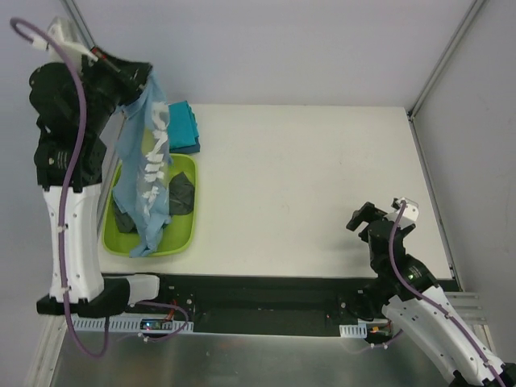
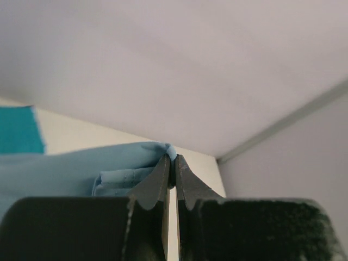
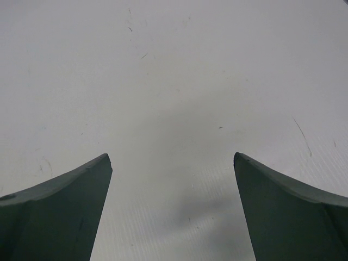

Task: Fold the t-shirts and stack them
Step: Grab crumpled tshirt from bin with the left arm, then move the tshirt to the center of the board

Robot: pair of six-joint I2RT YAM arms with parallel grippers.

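My left gripper [image 1: 145, 74] is raised high at the back left and is shut on the light blue t-shirt [image 1: 149, 173], which hangs down from it with white lettering showing, its lower end in the lime-green tub [image 1: 190, 226]. In the left wrist view the jaws [image 2: 173, 160] pinch a fold of the light blue cloth [image 2: 81, 168]. A dark grey t-shirt [image 1: 182, 197] lies in the tub. A folded teal t-shirt [image 1: 185, 129] lies on the table behind the tub and shows in the left wrist view [image 2: 19, 130]. My right gripper [image 1: 361, 216] is open and empty over bare table [image 3: 174, 109].
The white table [image 1: 322, 185] stretches between the tub and my right arm. A metal frame post [image 1: 439, 72] runs along the right back edge. A black strip with cables runs along the table's near edge [image 1: 266, 294].
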